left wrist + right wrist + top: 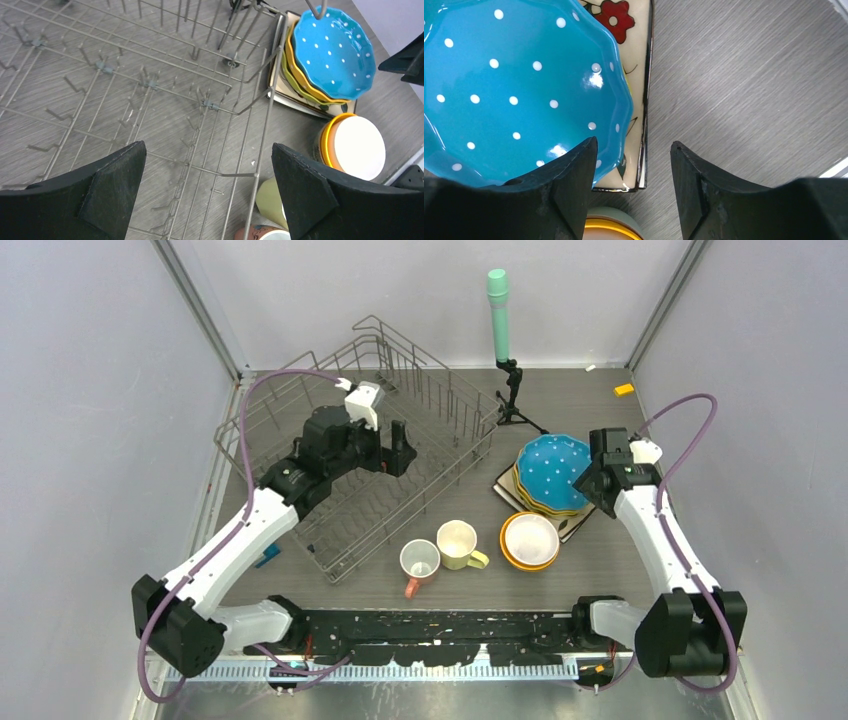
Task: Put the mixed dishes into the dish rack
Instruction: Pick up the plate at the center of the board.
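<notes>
**Left fingers** (pixel 310 195): spread wide, with nothing between them and no contact with any object. They hang above the floor wires of the dish rack (pixel 450 430), inside its right-hand half, near the side wall that faces the dishes.

**Right fingers** (pixel 564 190): partly open, with a clear gap between the tips. They sit low at the right edge of the blue dotted plate (pixel 553 470). In the right wrist view, one finger lies over the plate's scalloped rim and the other stands over bare tabletop (pixel 749 90). The gap shows the edge of the white square plate (pixel 636 75), the tabletop and the rim of the orange bowl. Nothing is clamped. Whether the plate-side finger touches the rim cannot be told.

**Location of the task items**
- The dish rack lies at an angle on the left-centre of the tabletop.
- The blue dotted plate tops a stack just right of the rack. Below it are the orange plate (pixel 294 60), the yellow-green plate (pixel 286 67) and, at the bottom, the white square plate with a red flower print.
- The white bowl (pixel 357 147) is nested in the orange bowl (pixel 325 145), on the near side of the stack.
- The pale-yellow mug (pixel 457 543) and the pink mug (pixel 419 562) stand upright side by side, between the bowls and the rack's near corner.
</notes>
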`<move>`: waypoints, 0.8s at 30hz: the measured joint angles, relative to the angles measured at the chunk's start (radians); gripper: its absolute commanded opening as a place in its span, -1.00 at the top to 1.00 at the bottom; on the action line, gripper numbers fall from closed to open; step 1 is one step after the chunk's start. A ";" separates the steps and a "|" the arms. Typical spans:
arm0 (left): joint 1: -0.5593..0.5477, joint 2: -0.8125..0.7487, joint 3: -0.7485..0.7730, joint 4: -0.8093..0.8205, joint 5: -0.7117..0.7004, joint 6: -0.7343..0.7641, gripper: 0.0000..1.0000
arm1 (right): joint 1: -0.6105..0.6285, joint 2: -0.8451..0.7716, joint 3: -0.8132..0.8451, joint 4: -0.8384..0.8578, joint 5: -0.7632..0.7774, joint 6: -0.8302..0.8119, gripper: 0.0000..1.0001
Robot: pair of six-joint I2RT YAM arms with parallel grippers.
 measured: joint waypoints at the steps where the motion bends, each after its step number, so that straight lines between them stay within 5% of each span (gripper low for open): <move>1: 0.005 -0.010 -0.004 0.000 -0.006 -0.007 -0.99 | -0.009 0.014 0.005 0.004 -0.014 -0.005 -0.16; 5: 0.014 -0.036 -0.014 -0.008 -0.023 -0.021 -0.99 | -0.045 0.063 0.031 0.023 -0.060 -0.028 0.00; 24: 0.014 -0.040 -0.016 -0.023 -0.022 -0.043 -0.99 | -0.201 0.125 0.002 0.114 -0.253 -0.090 0.10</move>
